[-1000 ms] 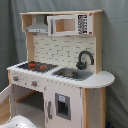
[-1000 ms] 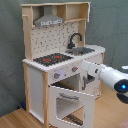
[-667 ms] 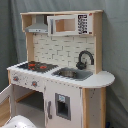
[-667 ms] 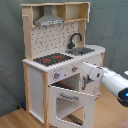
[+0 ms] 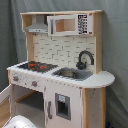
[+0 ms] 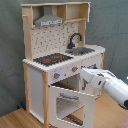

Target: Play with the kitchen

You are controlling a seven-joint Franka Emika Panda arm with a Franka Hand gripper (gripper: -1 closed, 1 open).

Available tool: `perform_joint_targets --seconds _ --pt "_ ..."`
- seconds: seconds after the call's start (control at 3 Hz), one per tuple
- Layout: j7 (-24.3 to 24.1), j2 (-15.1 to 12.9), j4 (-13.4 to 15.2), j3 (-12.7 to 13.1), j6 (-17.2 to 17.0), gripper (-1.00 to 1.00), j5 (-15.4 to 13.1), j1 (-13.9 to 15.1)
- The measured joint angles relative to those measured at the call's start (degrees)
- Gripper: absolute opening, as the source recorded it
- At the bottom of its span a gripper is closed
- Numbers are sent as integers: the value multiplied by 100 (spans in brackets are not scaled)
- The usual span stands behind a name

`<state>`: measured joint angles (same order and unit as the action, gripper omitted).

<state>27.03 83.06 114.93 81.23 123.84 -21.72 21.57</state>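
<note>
- The kitchen (image 5: 57, 65) (image 6: 60, 60), a tall toy of white panels and pale wood, fills most of the frame in both exterior views and stands against a grey curtain (image 5: 115, 45).
- In the second exterior view it rests on a wooden floor (image 6: 15, 119) seen at the lower left.
- The black-and-red hob (image 6: 52, 59) sits left of centre on the countertop, and the sink (image 6: 82, 50) with its black tap (image 6: 74, 39) lies to the right of it.
- The grey hood (image 6: 49, 20) hangs at the upper middle, above the hob.
- The windowed oven door (image 6: 70, 102) stands swung open at the lower centre of the second exterior view.
- The white robot arm (image 6: 112, 86) reaches in from the lower right, its end just in front of the kitchen, to the right of the knobs (image 6: 56, 75).
- Whether the jaws are open or closed cannot be told, nor whether they hold anything.
- In the first exterior view, a microwave-like cabinet (image 5: 69, 24) sits at the upper centre.
</note>
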Motion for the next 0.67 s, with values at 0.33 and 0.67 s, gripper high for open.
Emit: perform_joint_targets --seconds 0.33,0.67 --pt "238 24 161 101 537 100 0 -31" --pt "288 22 576 247 992 100 9 -228"
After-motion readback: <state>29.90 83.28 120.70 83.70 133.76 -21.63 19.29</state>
